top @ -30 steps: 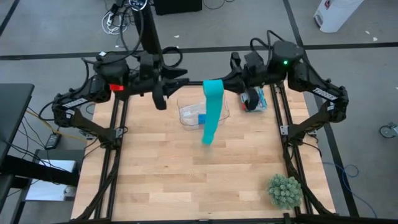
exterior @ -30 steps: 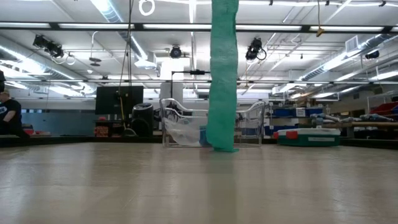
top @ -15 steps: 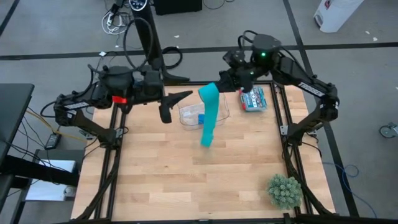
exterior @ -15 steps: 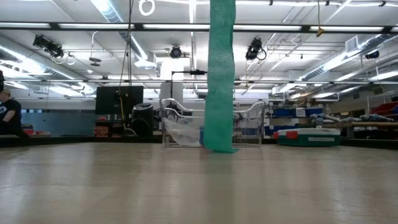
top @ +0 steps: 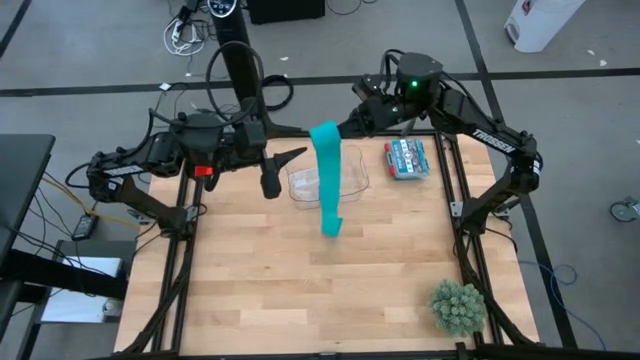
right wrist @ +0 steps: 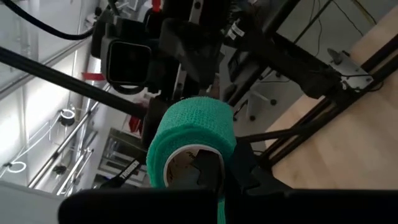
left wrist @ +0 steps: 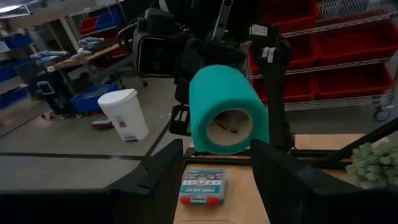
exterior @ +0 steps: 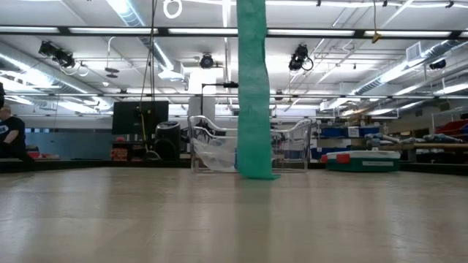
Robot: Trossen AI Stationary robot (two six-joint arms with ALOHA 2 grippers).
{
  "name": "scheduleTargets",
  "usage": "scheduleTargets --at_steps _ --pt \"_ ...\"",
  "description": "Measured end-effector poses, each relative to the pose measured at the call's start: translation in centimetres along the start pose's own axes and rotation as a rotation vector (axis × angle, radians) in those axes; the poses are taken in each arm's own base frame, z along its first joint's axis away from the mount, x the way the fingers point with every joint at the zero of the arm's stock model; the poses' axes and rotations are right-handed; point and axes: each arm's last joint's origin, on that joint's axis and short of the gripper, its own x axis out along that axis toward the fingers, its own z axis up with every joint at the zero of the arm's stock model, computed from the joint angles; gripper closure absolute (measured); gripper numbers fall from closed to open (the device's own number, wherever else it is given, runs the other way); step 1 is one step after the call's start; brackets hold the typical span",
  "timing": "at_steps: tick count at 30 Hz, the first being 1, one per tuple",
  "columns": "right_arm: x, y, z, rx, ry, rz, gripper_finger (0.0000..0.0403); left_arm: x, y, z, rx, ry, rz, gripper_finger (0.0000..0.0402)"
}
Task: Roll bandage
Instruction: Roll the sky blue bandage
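- Right gripper [top: 345, 128], jaws clamped on the bandage [top: 326, 175] roll, holds it high so the tail hangs free.
- Left gripper [top: 283, 166], jaws open, faces the roll.

A clear plastic container [top: 335, 180] sits at the far middle of the wooden table [top: 300, 280], with a small blue item inside it. To its right lies a teal first aid box with red latches. A green spiky plant [top: 458, 306] stands at the near right corner. On the floor beyond the table, far right, stands a white bin [top: 540, 22]. At the far left of the room a person [exterior: 9, 135] sits.
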Motion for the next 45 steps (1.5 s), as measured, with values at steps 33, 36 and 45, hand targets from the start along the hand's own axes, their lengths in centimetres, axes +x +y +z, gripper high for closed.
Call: scheduleTargets --at_steps 33,36,45 --pt "2.6 -0.3 -0.7 -0.088 0.028 0.042 0.0356 1.2 -0.4 -0.3 -0.046 0.005 -0.034 0.0383" --pt "2.3 0.0 -0.5 -0.139 0.025 0.065 0.0331 1.1 -0.1 -0.1 -0.115 -0.013 -0.036 0.0383" --pt "-1.2 2.0 0.1 -0.474 -0.081 0.066 0.0305 -0.6 1.6 1.2 -0.354 -0.004 -0.097 0.0383"
